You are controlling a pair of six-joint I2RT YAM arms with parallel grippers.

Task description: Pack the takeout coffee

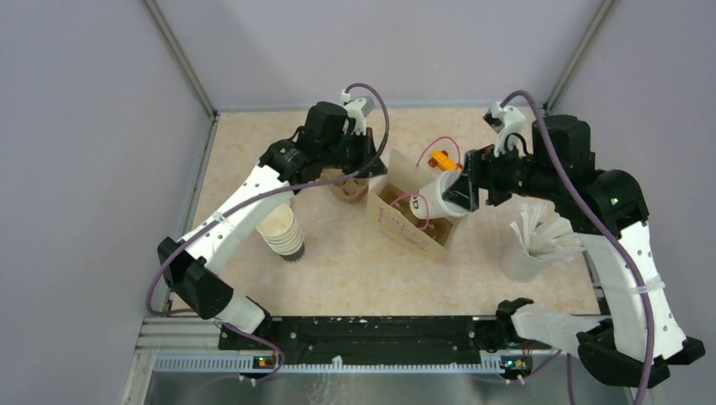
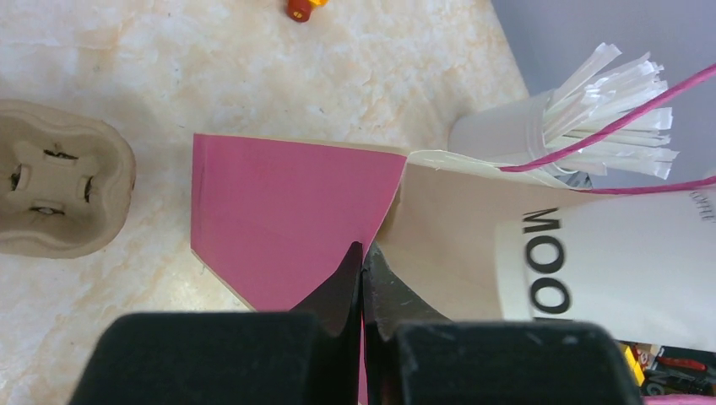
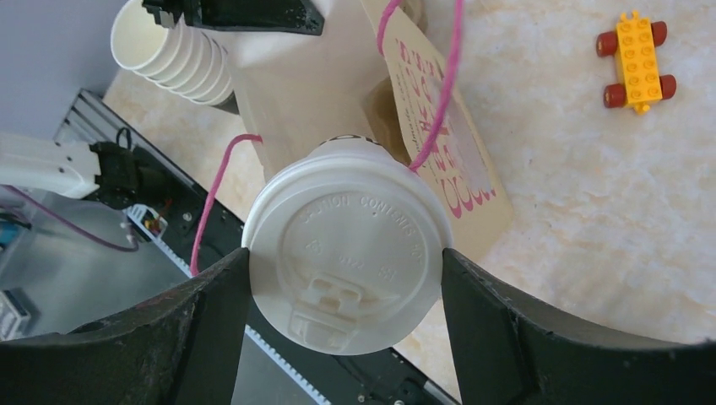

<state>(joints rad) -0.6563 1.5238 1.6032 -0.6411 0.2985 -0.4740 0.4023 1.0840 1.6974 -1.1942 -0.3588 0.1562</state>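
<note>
Near the left edge of the table (image 1: 355, 270) sits a stack of cream cups (image 1: 283, 230), with bare surface from it to the near edge and a pulp cup carrier (image 1: 346, 186) behind it. At mid-table the left gripper (image 1: 374, 168) is closed flat on the far-left rim of the open paper bag (image 1: 414, 229); only the left wrist view confirms this pinch and shows the bag's pink face. The right gripper (image 1: 450, 192), jaws wide, clamps the takeout coffee (image 1: 435, 196) tilted over the bag's mouth, and the right wrist view shows its lid gripped on both sides; an orange toy car (image 1: 439, 159) stands behind, and a cup of white sticks (image 1: 530, 253) near the right edge.
</note>
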